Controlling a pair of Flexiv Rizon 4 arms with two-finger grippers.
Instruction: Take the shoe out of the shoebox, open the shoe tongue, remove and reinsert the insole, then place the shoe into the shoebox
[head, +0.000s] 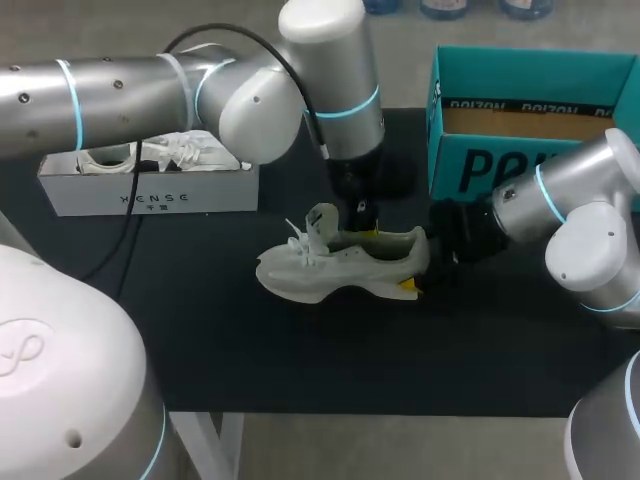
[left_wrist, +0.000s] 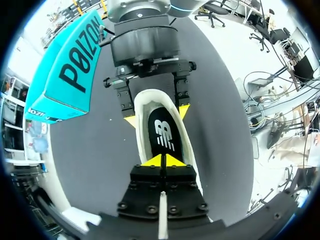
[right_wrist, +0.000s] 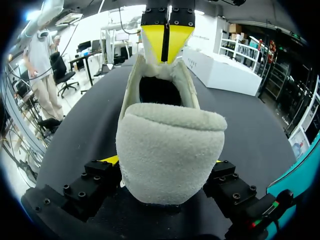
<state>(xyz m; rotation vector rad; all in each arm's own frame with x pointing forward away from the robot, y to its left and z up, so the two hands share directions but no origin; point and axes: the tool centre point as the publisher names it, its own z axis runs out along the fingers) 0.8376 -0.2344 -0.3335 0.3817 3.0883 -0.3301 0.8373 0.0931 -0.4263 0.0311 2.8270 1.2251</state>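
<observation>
A pale grey shoe (head: 340, 262) lies upright on the black table top (head: 300, 350), toe toward my left arm's side. Its tongue (head: 322, 220) stands up and the black insole (left_wrist: 162, 132) shows inside the opening. My right gripper (head: 420, 268) holds the heel (right_wrist: 170, 150), one yellow-tipped finger on each side. My left gripper (head: 362, 213) points down over the shoe's opening just behind the tongue, its yellow tips (left_wrist: 161, 161) pressed together with nothing visible between them. The teal shoebox (head: 530, 140) stands open at the back right.
A white box (head: 150, 185) holding another pale shoe sits at the back left, with a black cable running beside it. The teal shoebox is close behind my right arm.
</observation>
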